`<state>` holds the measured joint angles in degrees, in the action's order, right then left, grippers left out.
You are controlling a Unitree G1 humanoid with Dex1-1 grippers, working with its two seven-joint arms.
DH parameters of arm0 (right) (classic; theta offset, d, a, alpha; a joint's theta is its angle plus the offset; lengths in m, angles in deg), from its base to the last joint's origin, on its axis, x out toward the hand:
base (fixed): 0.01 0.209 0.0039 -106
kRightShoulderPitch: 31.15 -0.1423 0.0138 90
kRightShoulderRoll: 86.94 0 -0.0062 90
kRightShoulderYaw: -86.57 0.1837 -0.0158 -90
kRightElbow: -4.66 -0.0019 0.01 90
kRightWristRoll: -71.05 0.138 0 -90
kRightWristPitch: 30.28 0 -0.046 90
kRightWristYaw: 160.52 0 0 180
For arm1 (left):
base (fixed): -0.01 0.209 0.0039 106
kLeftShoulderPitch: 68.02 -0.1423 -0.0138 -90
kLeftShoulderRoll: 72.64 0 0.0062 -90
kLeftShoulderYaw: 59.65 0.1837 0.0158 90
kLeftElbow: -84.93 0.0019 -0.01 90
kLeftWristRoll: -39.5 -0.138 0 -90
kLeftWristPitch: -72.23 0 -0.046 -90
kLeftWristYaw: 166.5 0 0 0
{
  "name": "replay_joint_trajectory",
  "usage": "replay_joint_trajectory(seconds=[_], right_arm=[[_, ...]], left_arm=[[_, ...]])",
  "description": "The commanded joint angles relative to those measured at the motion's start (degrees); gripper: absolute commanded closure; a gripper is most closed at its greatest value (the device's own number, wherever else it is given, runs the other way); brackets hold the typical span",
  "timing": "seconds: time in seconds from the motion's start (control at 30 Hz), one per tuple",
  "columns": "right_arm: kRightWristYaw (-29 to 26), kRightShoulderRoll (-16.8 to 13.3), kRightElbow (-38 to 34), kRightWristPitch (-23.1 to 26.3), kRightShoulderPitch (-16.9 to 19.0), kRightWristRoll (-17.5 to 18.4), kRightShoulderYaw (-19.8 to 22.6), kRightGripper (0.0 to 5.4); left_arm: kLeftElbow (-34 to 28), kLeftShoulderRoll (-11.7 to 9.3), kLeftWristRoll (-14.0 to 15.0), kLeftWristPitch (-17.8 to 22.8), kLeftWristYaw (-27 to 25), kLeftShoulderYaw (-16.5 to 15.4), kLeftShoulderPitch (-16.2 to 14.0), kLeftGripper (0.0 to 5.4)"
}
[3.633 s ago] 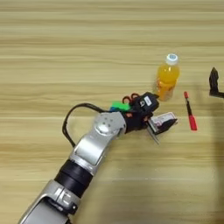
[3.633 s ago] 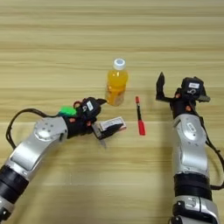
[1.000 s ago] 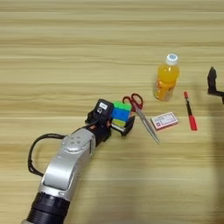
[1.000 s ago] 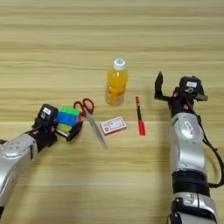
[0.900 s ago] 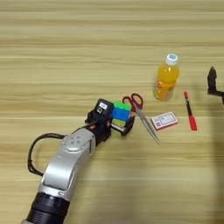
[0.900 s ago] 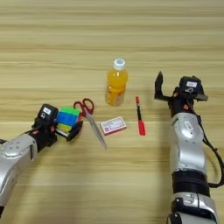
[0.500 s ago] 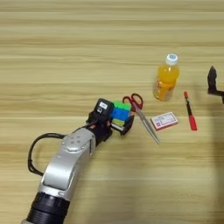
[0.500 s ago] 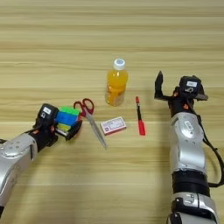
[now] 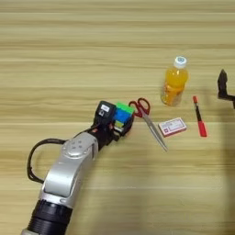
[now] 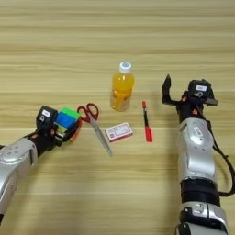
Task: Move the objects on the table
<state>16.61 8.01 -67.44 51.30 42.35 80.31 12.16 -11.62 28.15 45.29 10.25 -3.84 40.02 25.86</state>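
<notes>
My left gripper [image 9: 120, 123] is closing on the multicoloured puzzle cube [image 9: 122, 119], which rests on the wooden table [image 9: 69, 55] left of centre. Just right of the cube lie the red-handled scissors [image 9: 146, 114], blades pointing toward the near right. The red-and-white flat box [image 9: 172, 127] lies beside the scissor tips. Behind it stands the white-capped orange juice bottle [image 9: 175, 85], upright. The slim red pen [image 9: 198, 116] lies right of the box. My right gripper [image 10: 165, 93] hovers parked at the right, clear of the pen.
A black cable [image 9: 34, 153] loops off my left forearm onto the table. My right forearm [image 10: 196, 151] runs down the right side in the right eye view.
Since 3.6 s ago my left gripper has drawn back leftward from the box to the cube, uncovering the scissors and box. It is still moving and closing.
</notes>
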Motion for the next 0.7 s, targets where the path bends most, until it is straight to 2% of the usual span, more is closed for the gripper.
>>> replay_joint_trajectory(seconds=[0.03, 0.37, 0.53, 0.7], right_arm=[[0.17, -0.15, 0.33, -0.26, -0.36, -0.14, -0.03, 0.0], [-0.06, -0.26, 0.66, -0.34, -0.43, -0.12, -0.05, 0.0], [-0.08, -0.28, 0.75, -0.37, -0.47, -0.13, -0.05, 0.0], [-0.18, -0.34, 0.98, -0.43, -0.53, -0.12, -0.06, 0.0]], left_arm=[[1.56, 0.15, -0.14, -1.26, 1.26, -1.29, 1.08, 2.1], [5.24, 0.32, -0.79, -6.01, 3.87, -3.55, 1.7, 2.11], [9.35, -0.36, -0.2, -8.67, 5.03, -7.03, 3.34, 2.11], [14.05, -0.72, -0.41, -13.2, 6.4, -10.18, 5.46, 2.11]])
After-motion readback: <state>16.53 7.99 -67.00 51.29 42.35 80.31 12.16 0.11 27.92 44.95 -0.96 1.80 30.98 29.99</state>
